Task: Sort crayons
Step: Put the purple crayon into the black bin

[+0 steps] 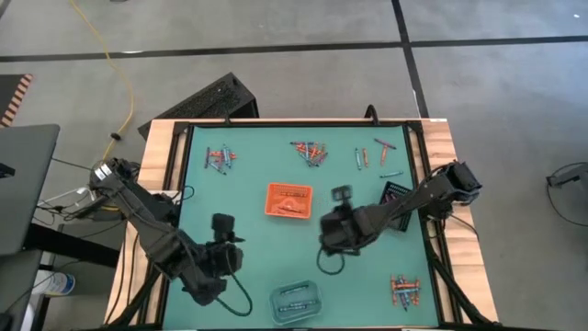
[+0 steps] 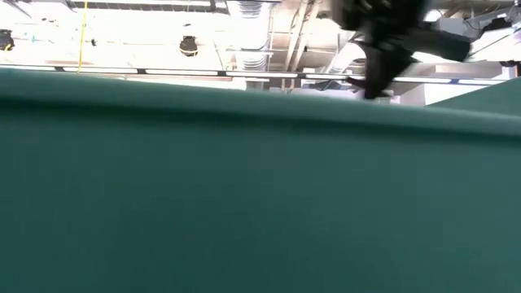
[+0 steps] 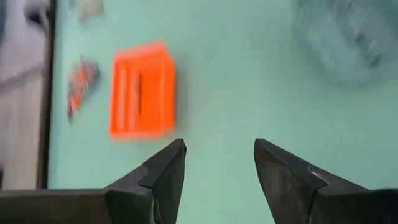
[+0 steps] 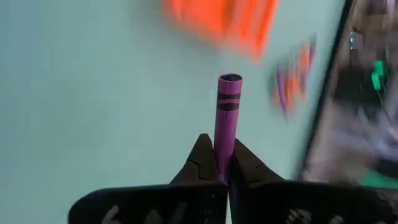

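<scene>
Crayons are lying in loose heaps across the green tabletop (image 1: 248, 198). Nearest, a clear tray (image 1: 296, 301) is sitting at the near edge, with one heap (image 1: 404, 291) to its right. The left gripper (image 1: 223, 259) is hovering just left of that clear tray, its jaws standing partly open and holding nothing. Farther in, the right gripper (image 4: 224, 167) is hanging over the middle of the tabletop, its jaws pinching a purple crayon (image 4: 227, 118) by one end, the stick pointing straight out past the fingertips. Beyond it, an orange tray (image 1: 289, 199) is resting near the centre and a black tray (image 1: 397, 195) to the right. Three more heaps are lying along the far edge: far left (image 1: 220, 158), far middle (image 1: 310, 152) and far right (image 1: 375, 154).
</scene>
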Controlling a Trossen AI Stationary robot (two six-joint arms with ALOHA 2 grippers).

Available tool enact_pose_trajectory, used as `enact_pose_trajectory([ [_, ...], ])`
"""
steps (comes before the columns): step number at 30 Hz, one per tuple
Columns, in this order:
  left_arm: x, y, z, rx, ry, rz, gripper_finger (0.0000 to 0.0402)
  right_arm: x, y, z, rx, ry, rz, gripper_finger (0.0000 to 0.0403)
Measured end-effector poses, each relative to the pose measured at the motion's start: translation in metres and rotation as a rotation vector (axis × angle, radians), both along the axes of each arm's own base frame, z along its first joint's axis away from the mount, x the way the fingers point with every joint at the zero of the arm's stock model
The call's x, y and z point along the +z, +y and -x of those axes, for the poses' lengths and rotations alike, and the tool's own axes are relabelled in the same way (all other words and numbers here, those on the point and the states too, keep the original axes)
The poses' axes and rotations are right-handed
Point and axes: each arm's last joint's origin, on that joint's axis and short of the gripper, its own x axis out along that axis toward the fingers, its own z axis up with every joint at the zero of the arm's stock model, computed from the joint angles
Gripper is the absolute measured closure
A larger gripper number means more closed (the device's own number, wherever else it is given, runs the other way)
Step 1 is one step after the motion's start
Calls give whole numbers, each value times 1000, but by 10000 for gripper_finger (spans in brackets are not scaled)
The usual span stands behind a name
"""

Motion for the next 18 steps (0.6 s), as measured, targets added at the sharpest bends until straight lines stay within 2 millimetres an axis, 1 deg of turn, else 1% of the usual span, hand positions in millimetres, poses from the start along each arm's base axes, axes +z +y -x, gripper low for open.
enact_pose_trajectory([
  [2, -9, -6, 9, 28, 40, 5, 225, 2, -7, 13, -40, 123, 50, 400],
  [5, -23, -15, 21, 14, 58, 2, 229, 9, -12, 28, -39, 255, 93, 399],
  [9, -40, -24, 36, 14, 82, 10, 230, 22, -21, 39, 24, 280, -2, 397],
  [11, -46, -28, 42, 23, 96, 28, 230, 26, -29, 46, 18, 287, -38, 397],
  [15, -53, -34, 54, 39, 95, 50, 230, 26, -48, 69, -32, 336, -115, 396],
  [18, -58, -37, 60, 30, 98, 47, 230, 19, -59, 89, -40, 384, -171, 396],
])
